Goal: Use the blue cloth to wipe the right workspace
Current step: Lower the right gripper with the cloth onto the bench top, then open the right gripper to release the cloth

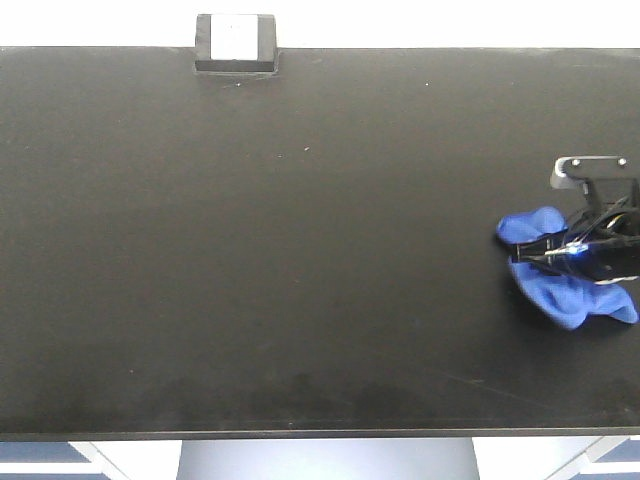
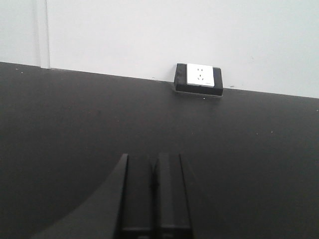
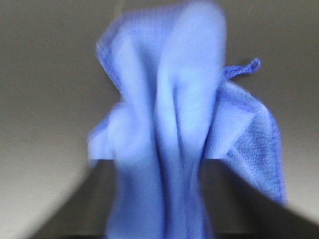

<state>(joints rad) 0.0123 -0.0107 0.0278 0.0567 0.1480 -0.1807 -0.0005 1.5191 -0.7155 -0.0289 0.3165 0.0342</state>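
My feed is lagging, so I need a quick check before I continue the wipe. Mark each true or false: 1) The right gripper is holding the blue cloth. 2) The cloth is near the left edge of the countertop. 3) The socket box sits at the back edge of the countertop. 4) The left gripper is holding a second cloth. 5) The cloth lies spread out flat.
1) True: the right gripper is shut on the blue cloth.
2) False: it is near the right edge of the countertop.
3) True: the socket box sits at the back edge.
4) False: the left gripper holds nothing, its fingers close together.
5) False: it is bunched up in folds.
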